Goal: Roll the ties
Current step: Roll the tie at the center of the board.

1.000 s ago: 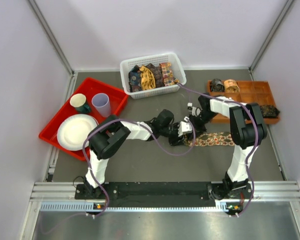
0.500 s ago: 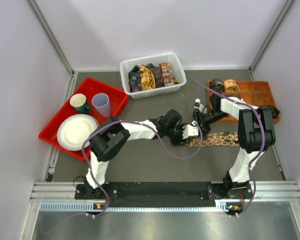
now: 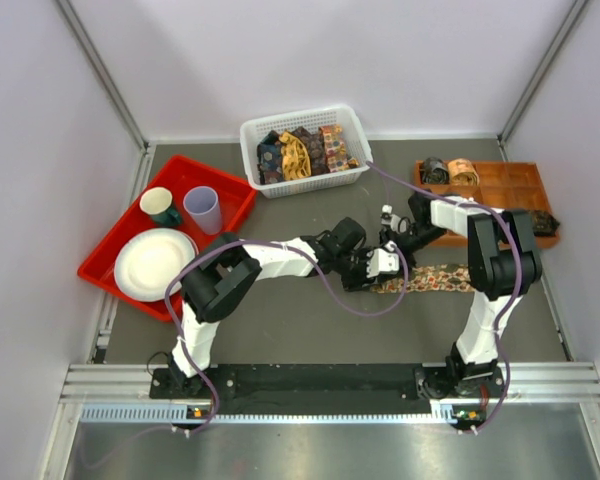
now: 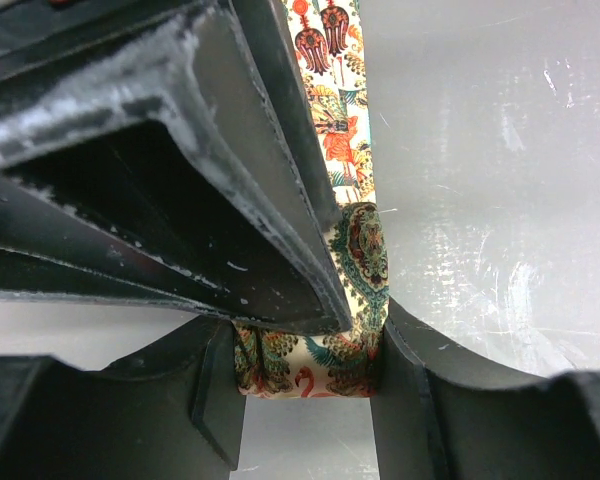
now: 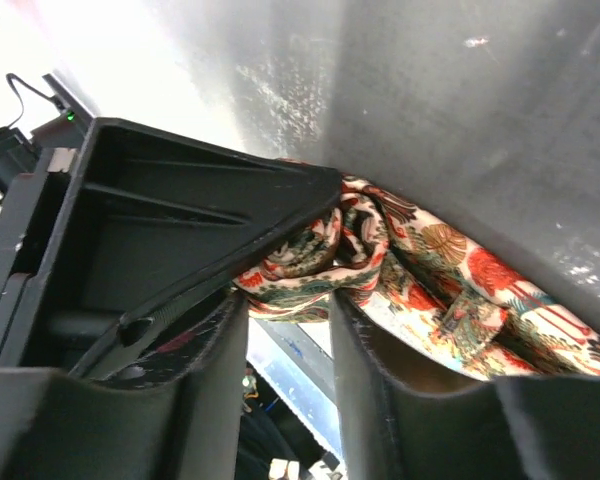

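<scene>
Evidently soft and slippery, the tan patterned fabric necktie [image 3: 440,277] wants holding across its coiled end, where left jaws clamp it; right jaws' grip is indeterminate.

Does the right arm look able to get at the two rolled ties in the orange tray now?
Probably, not at once: the rolled ties lie close with nothing between, but the right gripper has its jaws part open around the patterned tie.

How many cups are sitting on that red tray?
2: a green mug near the red tray's far left side, and a pale purple cup just right of it, both behind the white plate.
</scene>
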`<state>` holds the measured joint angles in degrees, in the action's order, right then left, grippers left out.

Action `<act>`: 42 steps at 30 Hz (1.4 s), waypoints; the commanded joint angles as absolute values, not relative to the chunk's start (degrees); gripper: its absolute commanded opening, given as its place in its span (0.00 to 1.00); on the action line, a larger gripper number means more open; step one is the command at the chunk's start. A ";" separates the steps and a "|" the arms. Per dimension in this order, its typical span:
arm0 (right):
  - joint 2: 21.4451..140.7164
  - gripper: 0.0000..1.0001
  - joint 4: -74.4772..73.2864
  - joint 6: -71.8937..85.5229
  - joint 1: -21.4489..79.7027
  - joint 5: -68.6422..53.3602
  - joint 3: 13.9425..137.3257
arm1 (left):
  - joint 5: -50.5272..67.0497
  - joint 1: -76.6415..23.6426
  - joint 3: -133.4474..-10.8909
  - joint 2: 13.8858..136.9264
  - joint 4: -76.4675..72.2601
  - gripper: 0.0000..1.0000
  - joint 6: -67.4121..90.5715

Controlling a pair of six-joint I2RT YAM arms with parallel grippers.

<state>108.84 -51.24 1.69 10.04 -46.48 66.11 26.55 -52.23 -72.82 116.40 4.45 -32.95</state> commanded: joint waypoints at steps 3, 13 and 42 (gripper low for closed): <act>107.23 0.44 -49.49 0.87 10.90 -41.39 66.98 | 21.09 -52.03 -69.70 121.82 17.75 0.40 -34.10; 109.52 0.00 -47.64 1.85 11.34 -40.27 67.06 | 22.41 -51.94 -69.79 121.64 17.06 0.53 -32.52; 113.29 0.00 -46.76 1.93 10.98 -17.40 70.13 | 44.56 -48.16 -60.29 124.01 -40.51 0.82 -13.80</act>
<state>110.30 -54.89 2.81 10.24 -28.10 68.79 43.72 -46.87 -58.89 121.16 -37.71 -16.19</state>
